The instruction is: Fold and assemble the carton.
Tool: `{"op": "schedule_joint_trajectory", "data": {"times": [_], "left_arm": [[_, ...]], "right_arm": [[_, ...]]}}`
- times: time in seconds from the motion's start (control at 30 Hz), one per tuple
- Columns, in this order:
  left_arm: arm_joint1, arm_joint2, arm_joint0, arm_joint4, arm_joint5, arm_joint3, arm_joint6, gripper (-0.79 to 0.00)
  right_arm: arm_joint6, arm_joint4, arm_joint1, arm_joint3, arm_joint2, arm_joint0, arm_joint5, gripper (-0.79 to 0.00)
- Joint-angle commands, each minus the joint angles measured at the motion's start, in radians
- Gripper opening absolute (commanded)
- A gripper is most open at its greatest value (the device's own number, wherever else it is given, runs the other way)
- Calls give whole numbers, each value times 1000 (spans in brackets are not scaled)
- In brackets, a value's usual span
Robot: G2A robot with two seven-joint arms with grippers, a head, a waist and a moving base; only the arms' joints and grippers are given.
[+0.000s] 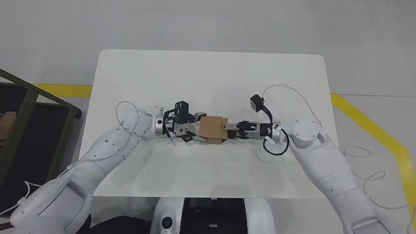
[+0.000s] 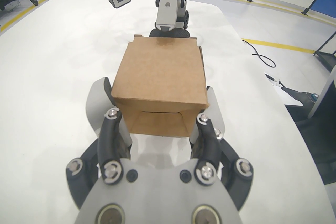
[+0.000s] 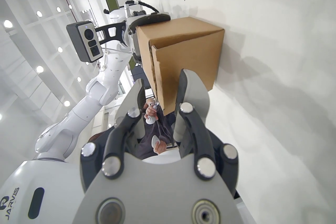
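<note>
A brown carton [image 1: 213, 129] is held on its side above the middle of the white table [image 1: 208, 71]. In the left wrist view its open end [image 2: 157, 122] faces the camera and the top panel [image 2: 160, 72] is flat. My left gripper [image 2: 158, 96] is shut on the carton, one finger [image 2: 103, 93] against each side wall. My right gripper [image 3: 162, 88] is at the opposite, closed end of the carton [image 3: 189, 51]. It is closing, with one finger [image 3: 191, 88] in front of the end face and the other level with the top edge.
A black cable [image 2: 262, 57] lies beside the table's edge in the left wrist view. A dark frame [image 1: 29, 104] stands on the floor off one short side of the table. White tabletop [image 1: 208, 169] surrounds the carton on all sides.
</note>
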State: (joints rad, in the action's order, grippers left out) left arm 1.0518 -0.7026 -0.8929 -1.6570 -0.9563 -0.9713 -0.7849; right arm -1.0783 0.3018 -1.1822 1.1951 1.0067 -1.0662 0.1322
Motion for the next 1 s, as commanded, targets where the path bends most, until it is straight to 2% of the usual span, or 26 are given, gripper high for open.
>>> {"op": "schedule_joint_trajectory", "data": {"times": [0.0, 0.17, 0.77, 0.83, 0.87, 0.93, 0.97], "left_arm": [[0, 1, 1, 0, -1, 1, 1, -249], [1, 1, 1, 2, -2, 3, 3, -249], [1, 1, 3, 1, -2, -1, 2, -249], [1, 0, 3, 1, -3, 0, 2, -246], [0, 0, 3, 1, -3, 1, 2, -249], [0, -1, 3, 1, -3, 3, 3, -249], [0, -1, 2, 1, -1, 3, 3, -246]], "right_arm": [[0, -2, 1, 0, 2, -3, -2, -696], [6, -7, 1, -6, -2, -3, -5, -785], [22, -23, -6, 13, -34, 14, -17, -779], [22, -19, -6, 11, -34, 15, -14, -733], [21, -18, -5, 10, -32, 14, -13, -677], [20, -13, -3, 10, -24, 9, -9, -480], [18, -12, -1, 11, -19, 6, -7, -449]]}}
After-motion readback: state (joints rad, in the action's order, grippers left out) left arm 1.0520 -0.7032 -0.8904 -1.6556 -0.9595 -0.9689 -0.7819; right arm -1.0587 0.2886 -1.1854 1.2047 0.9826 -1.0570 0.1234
